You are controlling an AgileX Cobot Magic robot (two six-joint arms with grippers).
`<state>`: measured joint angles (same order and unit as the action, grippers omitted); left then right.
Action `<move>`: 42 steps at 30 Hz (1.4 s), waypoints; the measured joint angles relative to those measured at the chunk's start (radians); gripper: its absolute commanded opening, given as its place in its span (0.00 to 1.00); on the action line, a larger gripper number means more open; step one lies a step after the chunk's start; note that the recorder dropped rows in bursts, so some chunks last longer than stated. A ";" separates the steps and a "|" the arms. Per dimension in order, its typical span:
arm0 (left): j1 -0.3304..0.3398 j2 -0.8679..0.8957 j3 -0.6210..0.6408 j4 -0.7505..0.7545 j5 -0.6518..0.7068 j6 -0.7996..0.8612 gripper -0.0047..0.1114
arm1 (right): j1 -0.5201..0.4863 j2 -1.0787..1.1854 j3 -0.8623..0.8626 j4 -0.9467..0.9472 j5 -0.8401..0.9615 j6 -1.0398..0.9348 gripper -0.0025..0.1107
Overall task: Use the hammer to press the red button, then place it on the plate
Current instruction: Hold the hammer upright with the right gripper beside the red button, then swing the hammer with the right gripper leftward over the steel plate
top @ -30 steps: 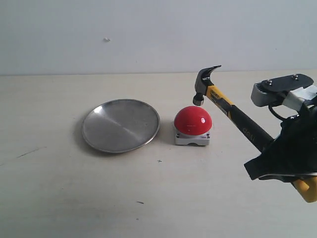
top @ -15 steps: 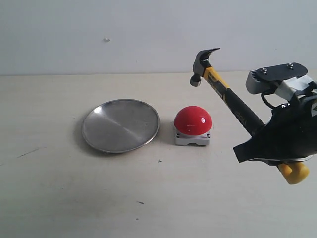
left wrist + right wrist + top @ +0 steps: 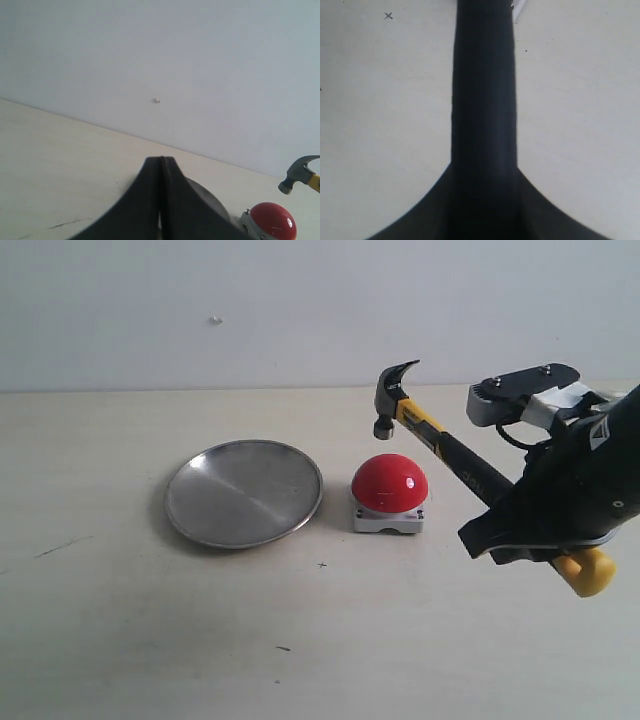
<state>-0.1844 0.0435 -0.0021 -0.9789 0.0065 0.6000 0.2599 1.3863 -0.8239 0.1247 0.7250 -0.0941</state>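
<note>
— Where is the hammer [image 3: 455, 458] relative to the jaws?

— It is clamped in the right gripper [image 3: 520, 525], low on the black handle, with the yellow butt sticking out past the fingers. The long axis slants up from there, away from the tabletop's [image 3: 320, 640] right edge. The head is the high end.

— And the head against the red button [image 3: 390, 483]?

— The striking face points down and hangs just above the dome, a little to the side facing the plate [image 3: 243, 492]. A clear gap shows between them, so they are not touching. A short drop along that line looks like all a press would need.

— Where is the plate?

— It lies bare just beside the button, toward the left edge, further along the way the head points.

— And the other arm?

— The left gripper [image 3: 161, 170] is clenched on nothing and well apart from the hammer. The right arm is plainly the nearer one.
</note>
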 measured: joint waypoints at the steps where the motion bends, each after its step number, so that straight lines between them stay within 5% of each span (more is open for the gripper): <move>1: 0.000 0.000 0.000 0.000 0.000 0.000 0.04 | 0.000 0.000 -0.002 0.000 0.005 0.000 0.02; 25: 0.000 0.000 0.000 0.000 0.000 0.000 0.04 | 0.000 -0.157 -0.187 -0.049 0.115 0.009 0.02; 34: 0.000 0.000 0.000 0.002 0.002 0.000 0.04 | 0.000 0.083 0.051 -0.036 0.046 0.032 0.02; 39: 0.000 0.000 0.000 0.002 0.002 0.000 0.04 | 0.000 -0.028 0.021 0.134 -0.008 -0.028 0.02; 42: 0.000 0.000 0.000 0.002 0.002 0.000 0.04 | 0.000 -0.058 0.023 0.506 -0.069 -0.264 0.02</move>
<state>-0.1844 0.0435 -0.0021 -0.9769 0.0085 0.6000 0.2599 1.3282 -0.8005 0.6303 0.6561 -0.3585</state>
